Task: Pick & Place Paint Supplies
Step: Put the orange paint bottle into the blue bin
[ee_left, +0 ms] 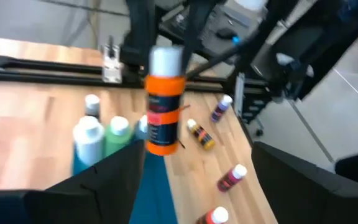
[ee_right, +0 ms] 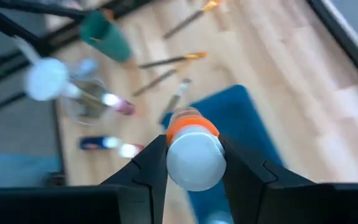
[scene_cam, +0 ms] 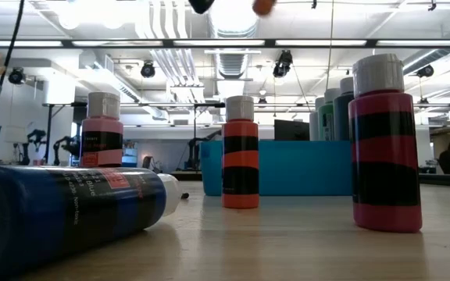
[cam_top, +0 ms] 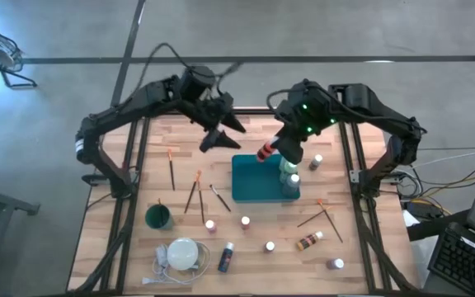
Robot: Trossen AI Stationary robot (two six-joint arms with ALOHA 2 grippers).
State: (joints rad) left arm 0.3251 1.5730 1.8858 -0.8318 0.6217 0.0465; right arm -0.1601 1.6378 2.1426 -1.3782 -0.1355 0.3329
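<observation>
The orange bottle (ee_right: 191,146), white-capped with a black-banded orange label, is pinched at its neck between the right gripper (ee_right: 192,163) fingers and hangs in the air over the middle of the teal tray's rear edge. In the high view its striped body and part of its white cap show beside the arm. The left gripper (cam_top: 218,132) hovers behind the tray's left rear corner with its fingers spread wide and nothing between them; its wrist view looks straight at the bottle, which is fairly sharp there. Pale blue and green bottles (cam_top: 290,177) stand together at the tray's right edge, partly hidden under the right arm. The tray's middle and left are bare. More bottles (cam_top: 246,222) and thin brushes (cam_top: 194,194) lie scattered on the wooden table (cam_top: 361,247) in front of and beside the tray, a green cup (cam_top: 158,217) front left. In the low view both grippers are cut off at the top edge.
</observation>
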